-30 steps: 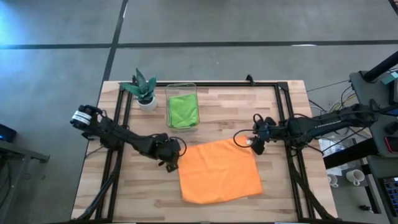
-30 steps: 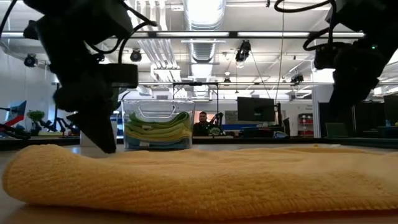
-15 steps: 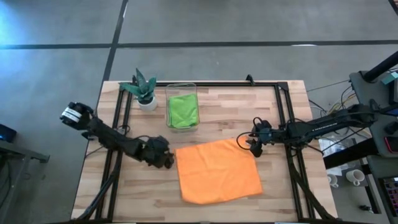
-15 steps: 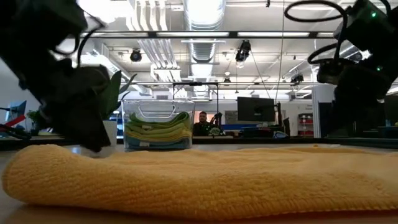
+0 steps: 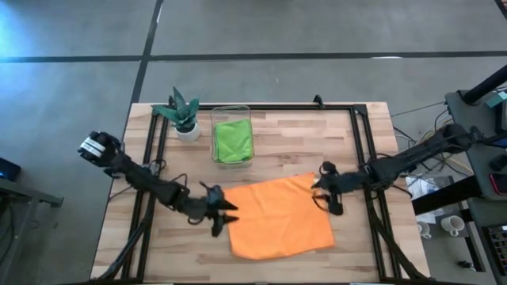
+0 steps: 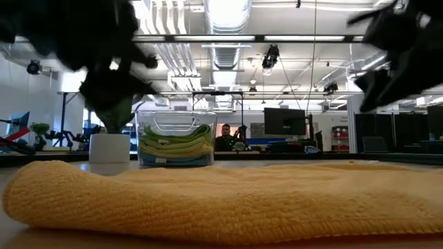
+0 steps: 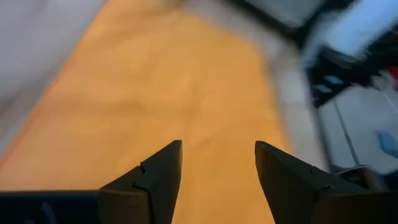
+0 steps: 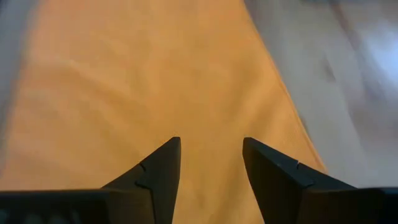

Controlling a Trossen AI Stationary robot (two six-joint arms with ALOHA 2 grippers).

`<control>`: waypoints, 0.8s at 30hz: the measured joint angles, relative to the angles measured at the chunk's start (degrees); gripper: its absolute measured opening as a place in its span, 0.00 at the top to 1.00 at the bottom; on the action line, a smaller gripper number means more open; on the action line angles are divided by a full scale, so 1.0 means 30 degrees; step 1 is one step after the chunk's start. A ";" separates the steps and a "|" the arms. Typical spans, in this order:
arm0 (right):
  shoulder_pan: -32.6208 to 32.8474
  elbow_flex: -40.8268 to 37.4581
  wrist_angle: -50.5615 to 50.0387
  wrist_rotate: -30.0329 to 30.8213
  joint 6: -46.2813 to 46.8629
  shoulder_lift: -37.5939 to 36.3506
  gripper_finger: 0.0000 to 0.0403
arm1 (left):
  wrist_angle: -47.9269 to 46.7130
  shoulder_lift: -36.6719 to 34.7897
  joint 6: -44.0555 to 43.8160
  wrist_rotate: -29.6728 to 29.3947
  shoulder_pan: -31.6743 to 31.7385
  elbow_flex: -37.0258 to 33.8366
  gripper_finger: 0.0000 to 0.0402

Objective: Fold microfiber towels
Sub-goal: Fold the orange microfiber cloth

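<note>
**Orange towel flat, both claws parted at its side edges**

High view: an orange towel (image 5: pixel 279 217) is seen spread flat on the wooden table (image 5: pixel 348 142), towards the near side. The left gripper (image 5: pixel 223 215) is poised at its left edge, the right gripper (image 5: pixel 326 192) at its far right corner. More towels, lime green on top, are held in the clear bin (image 5: pixel 232 134) beside a potted plant (image 5: pixel 182 112), well apart from the work. Bare wood is left all round the cloth, so room for a fold is judged ample; only the bin and plant stand on the far side.

Low view: the towel's looped pile is shown as thick and soft, with a rounded near edge. It is judged light, limp and not slippery; it should be taken at corners or along an edge, pinched low against the table.

Left wrist view: two dark fingers (image 7: pixel 155 177) are seen apart, nothing between them, orange cloth lying beneath.

Right wrist view: the fingers (image 8: pixel 158 174) are likewise parted and empty above the cloth, its edge running alongside bare wood.
</note>
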 joint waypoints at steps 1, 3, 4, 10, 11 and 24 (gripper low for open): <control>0.0829 0.0565 0.0000 0.0506 -0.0392 0.0193 0.58 | 0.0029 0.0240 0.1112 -0.0222 -0.0291 0.0835 0.53; 0.2410 0.1539 -0.0085 0.1851 -0.0878 0.0818 0.58 | -0.0254 0.0952 0.3170 -0.0511 -0.0744 0.2660 0.53; 0.3086 0.1943 -0.0217 0.2762 -0.0941 0.1222 0.58 | -0.0753 0.1426 0.3744 -0.0524 -0.0840 0.3630 0.53; 0.5166 0.4425 -0.5488 0.5401 0.4449 0.4251 0.58 | -0.8841 0.3839 0.0818 -0.0582 -0.0649 0.8055 0.53; 0.5179 0.4709 -0.7169 0.5264 0.6839 0.4649 0.58 | -0.9561 0.4218 0.0492 -0.0598 -0.0651 0.8418 0.53; 0.5930 0.3963 -0.5105 0.0816 2.3330 0.6835 0.57 | -0.9678 0.6279 0.1294 -0.0104 -0.0787 0.8764 0.53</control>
